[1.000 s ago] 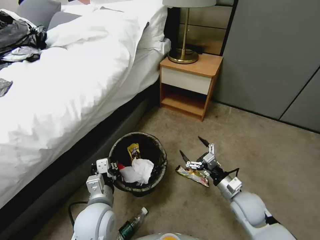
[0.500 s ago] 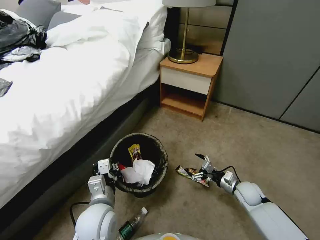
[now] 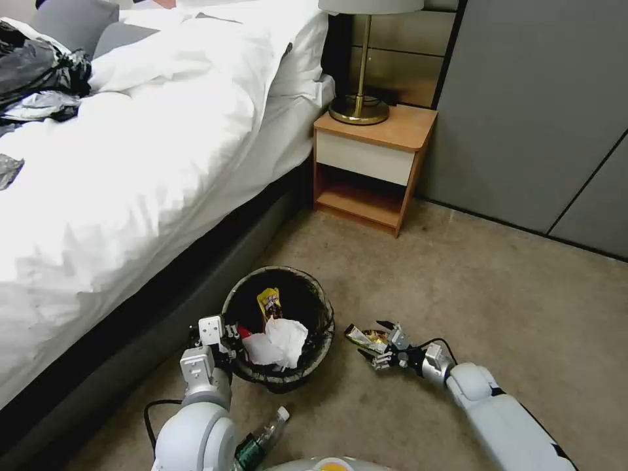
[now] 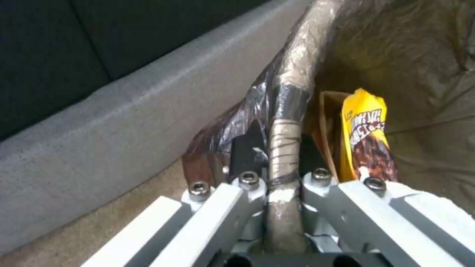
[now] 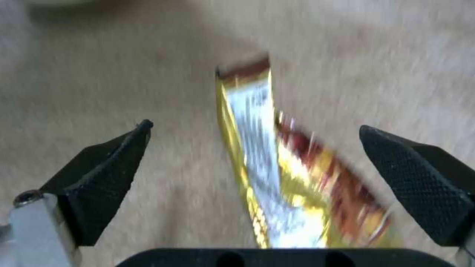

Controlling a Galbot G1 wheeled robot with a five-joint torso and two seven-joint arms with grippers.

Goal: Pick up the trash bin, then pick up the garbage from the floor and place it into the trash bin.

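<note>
The right gripper [image 3: 375, 342] sits low over the carpet with its two black fingers [image 5: 106, 174] spread wide, one on each side of a gold and red snack wrapper [image 5: 292, 178] lying flat on the floor; the fingers are not touching it. In the head view that wrapper [image 3: 360, 335] lies just beside the trash bin [image 3: 315, 350], on its right.

The left gripper [image 4: 284, 181] is clamped on the bin's near rim [image 4: 292, 92], one finger outside the wall and one inside, pinching the dark bag folded over the edge. Inside the bin stand a yellow snack packet [image 3: 270, 302] and a tan paper bag [image 4: 324, 122], with a white tissue wad [image 3: 280, 343] and a bit of red wrapper [image 3: 244, 332] near the gripper.

A clear bottle with a green label [image 3: 260, 439] lies on the carpet close to the robot's base, just beside the left arm.

The floor is short tan carpet [image 3: 471, 294]. To the left runs a bed [image 3: 131, 150] with white bedding on a dark grey base, black plastic bags heaped on its far side. Beyond the bin stands a wooden nightstand [image 3: 373, 170] carrying a brass lamp [image 3: 360, 98], next to grey wall panels [image 3: 536, 111].
</note>
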